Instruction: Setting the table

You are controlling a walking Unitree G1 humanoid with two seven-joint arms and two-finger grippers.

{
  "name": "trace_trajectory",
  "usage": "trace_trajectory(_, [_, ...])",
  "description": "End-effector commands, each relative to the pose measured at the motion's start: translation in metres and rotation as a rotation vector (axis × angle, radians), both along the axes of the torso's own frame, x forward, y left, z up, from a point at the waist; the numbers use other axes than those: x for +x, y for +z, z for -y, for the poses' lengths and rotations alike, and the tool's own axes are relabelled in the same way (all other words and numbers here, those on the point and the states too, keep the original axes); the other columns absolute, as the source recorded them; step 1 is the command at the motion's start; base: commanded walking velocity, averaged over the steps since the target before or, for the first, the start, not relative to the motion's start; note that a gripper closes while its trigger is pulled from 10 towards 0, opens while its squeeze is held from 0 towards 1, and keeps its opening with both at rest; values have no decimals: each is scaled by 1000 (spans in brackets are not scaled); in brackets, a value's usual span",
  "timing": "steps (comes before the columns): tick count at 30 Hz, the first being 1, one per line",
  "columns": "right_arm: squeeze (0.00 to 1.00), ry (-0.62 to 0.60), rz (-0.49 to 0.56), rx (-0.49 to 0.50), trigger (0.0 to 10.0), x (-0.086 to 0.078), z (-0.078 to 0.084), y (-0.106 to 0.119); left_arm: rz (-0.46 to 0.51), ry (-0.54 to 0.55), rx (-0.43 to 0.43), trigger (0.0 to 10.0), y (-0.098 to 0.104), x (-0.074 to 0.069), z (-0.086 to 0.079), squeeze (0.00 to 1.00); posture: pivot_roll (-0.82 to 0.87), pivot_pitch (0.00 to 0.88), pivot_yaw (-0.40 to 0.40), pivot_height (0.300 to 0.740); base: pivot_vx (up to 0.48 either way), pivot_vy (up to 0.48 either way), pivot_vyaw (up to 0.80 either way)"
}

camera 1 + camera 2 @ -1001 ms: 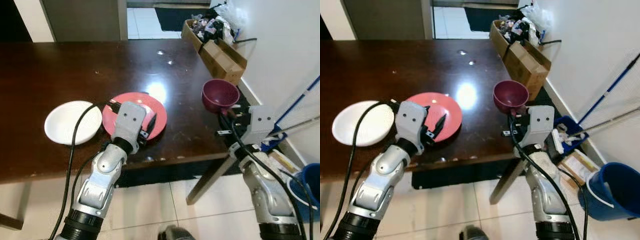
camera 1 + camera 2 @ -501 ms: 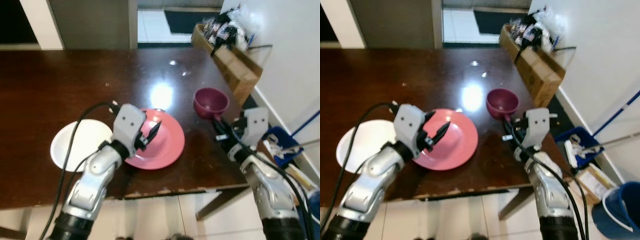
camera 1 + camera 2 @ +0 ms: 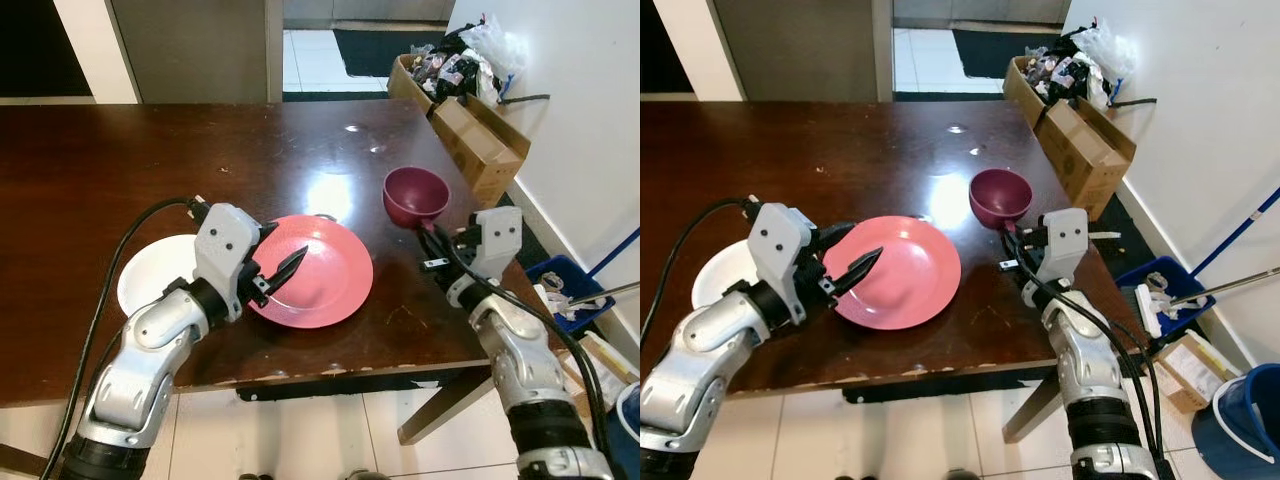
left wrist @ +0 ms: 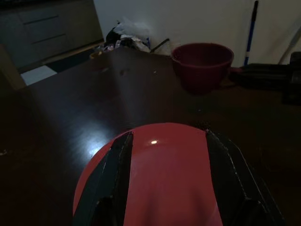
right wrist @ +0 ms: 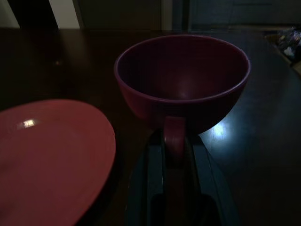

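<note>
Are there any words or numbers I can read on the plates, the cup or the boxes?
No text can be read anywhere.
Pink plate: plain, no writing.
White plate: plain.
Maroon cup: no label visible.
Cardboard boxes by the wall: any print is too small and blurred to read.

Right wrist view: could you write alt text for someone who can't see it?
Two black fingers pinch the handle of a dark red cup held upright and empty just above a dark wooden table. Beside the cup, apart from it, lies the edge of a pink plate.
</note>
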State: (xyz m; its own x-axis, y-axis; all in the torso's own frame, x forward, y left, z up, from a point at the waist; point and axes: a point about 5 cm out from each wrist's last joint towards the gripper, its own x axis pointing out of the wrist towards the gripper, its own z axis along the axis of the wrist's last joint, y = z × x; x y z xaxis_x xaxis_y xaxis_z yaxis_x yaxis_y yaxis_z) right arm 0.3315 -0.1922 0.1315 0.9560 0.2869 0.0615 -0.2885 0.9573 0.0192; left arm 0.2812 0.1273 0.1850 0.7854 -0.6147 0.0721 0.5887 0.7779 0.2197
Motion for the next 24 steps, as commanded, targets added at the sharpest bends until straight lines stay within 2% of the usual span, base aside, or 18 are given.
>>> trace_trajectory(1, [0,-15,6,0,10000,4,2,-1,-8,-6,7,10000,1,-4,-3,0,-71,49,38,740,0,0,0])
trace_trajectory(5, [0,-15,4,2,10000,7,2,-5,-17,-5,11,10000,2,-5,-4,0,-69,53,39,740,0,0,0])
trace_trajectory(6, [43,-13,1,0,10000,8,2,-6,-20,-3,12,10000,2,-5,-5,0,-67,55,39,740,0,0,0])
trace_trajectory(7, [43,-13,1,0,10000,8,2,-6,-20,-3,12,10000,2,-5,-5,0,-67,55,39,740,0,0,0])
trace_trajectory(8, [220,-9,-5,-4,10000,9,1,-9,-24,-1,12,10000,2,-6,-5,0,-67,55,39,740,0,0,0])
trace_trajectory(10, [220,-7,-7,-5,10000,9,1,-10,-25,0,12,10000,2,-6,-5,0,-67,55,39,740,0,0,0])
trace_trajectory(11, [1000,-3,-9,-2,10000,10,1,-11,-27,4,10,10000,3,-6,-5,0,-66,55,37,740,0,0,0])
trace_trajectory(23, [1000,1,48,8,10000,7,5,-2,-34,3,3,10000,2,-5,0,0,-83,54,34,740,0,0,0])
trace_trajectory(24, [384,1,77,14,10000,4,5,3,-36,2,0,10000,2,-5,1,0,-91,53,31,740,0,0,0])
